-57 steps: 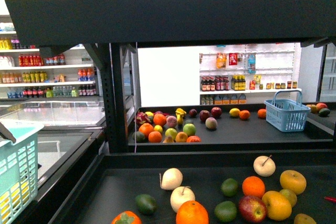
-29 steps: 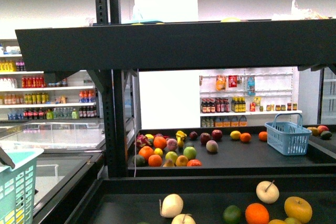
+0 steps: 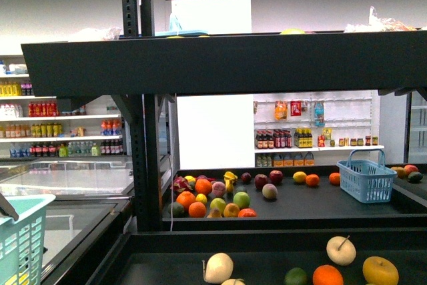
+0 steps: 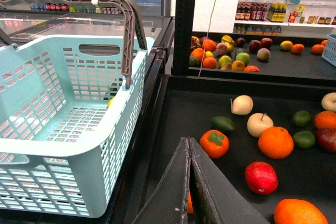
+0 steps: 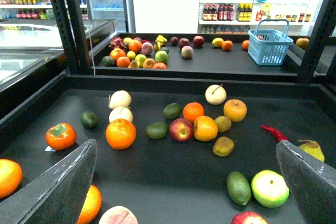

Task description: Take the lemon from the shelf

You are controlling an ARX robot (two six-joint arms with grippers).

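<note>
Front view has lifted: near fruit drops toward frame bottom, rear shelf [image 3: 320,203] tier centred. Lemon [image 3: 201,199] in rear cluster beside oranges [image 3: 197,209], untouched. Left end effector [image 4: 187,142] pressed together, empty; right end effector [image 5: 186,148] wide apart. Likely still searching, reach not begun.

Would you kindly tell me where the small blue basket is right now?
In the front view, the blue basket stands at the right end of the far black tray, just right of an orange.

The shelf [image 5: 157,171] tray is showing a matt black, smooth metal face. The pale basket [image 4: 63,103] is looking like glossy moulded plastic lattice. The orange [image 5: 121,133] is gleaming, finely dimpled; the apple [image 5: 181,129] is shining smooth.
</note>
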